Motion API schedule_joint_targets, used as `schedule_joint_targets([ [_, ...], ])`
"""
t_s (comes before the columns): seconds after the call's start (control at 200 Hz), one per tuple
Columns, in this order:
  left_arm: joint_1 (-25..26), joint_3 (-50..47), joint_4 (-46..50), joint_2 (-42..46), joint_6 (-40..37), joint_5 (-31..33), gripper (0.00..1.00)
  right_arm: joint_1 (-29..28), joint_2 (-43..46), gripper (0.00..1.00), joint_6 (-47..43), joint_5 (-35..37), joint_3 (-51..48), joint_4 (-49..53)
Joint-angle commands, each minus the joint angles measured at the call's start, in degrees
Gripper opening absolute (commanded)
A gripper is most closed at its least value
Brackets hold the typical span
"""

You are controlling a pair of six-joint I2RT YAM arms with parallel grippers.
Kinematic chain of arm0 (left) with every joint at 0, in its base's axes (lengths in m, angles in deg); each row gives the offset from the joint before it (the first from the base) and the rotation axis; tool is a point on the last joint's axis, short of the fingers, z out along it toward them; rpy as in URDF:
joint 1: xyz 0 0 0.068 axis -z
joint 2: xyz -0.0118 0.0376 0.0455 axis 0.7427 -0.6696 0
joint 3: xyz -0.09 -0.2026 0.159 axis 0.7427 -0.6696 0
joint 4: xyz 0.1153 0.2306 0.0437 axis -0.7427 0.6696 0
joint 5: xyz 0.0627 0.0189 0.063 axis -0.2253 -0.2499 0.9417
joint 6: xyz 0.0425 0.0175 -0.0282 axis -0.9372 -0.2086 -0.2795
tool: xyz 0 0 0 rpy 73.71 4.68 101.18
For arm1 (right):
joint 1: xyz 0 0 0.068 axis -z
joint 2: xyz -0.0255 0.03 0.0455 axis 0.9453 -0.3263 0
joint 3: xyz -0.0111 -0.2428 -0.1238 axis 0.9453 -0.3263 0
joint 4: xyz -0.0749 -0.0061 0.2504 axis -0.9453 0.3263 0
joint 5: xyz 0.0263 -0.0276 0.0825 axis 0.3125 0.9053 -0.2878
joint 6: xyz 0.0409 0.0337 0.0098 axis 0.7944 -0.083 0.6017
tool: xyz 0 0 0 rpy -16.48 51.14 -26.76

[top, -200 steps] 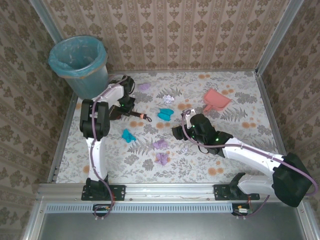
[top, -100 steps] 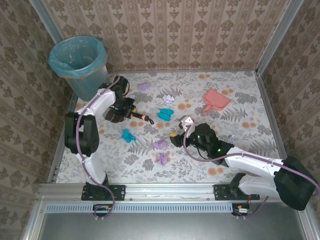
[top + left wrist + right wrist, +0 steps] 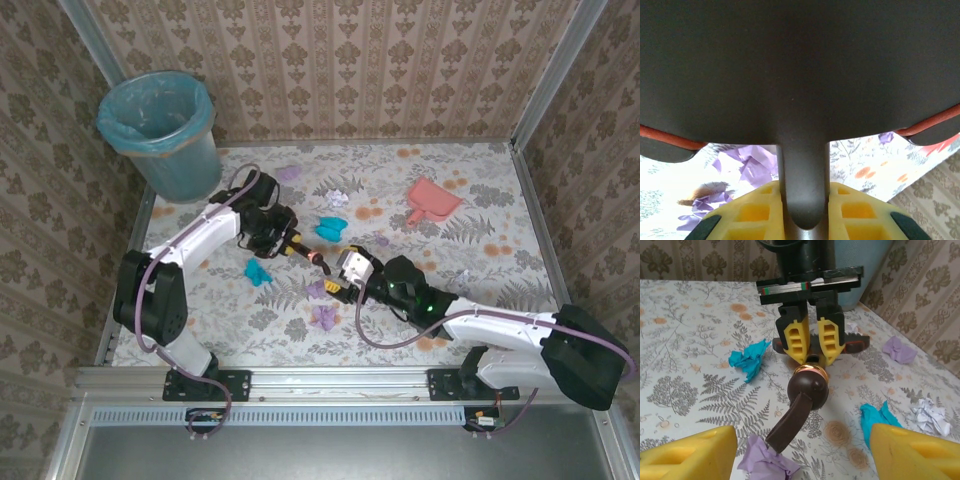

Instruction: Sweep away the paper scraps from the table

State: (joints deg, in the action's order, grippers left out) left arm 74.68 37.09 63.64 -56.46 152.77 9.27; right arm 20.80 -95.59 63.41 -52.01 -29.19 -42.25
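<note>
Brush: long axis runs from the left gripper, pinched on the handle, down-right toward the right gripper. The knob end seems just clear of the right gripper's spread fingers. Paper scraps, teal, purple and white, lie scattered mid-table. They are crumpled, with no clear axis.

On the left wrist cam the brush sat so close that we only got a dark blur, and it hid most of the tabletop. The fingers of the left gripper ran off the bottom edge. Same story for the right gripper on its own cam, and one finger covered part of a teal scrap.
</note>
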Motion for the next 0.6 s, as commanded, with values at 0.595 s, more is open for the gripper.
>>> schedule_joint_targets([
  [0.595,4.4,-0.6,-4.7,3.7,3.1,-1.5,0.00,-1.2,-6.4,0.69,-3.7,3.9,5.3,-2.9],
])
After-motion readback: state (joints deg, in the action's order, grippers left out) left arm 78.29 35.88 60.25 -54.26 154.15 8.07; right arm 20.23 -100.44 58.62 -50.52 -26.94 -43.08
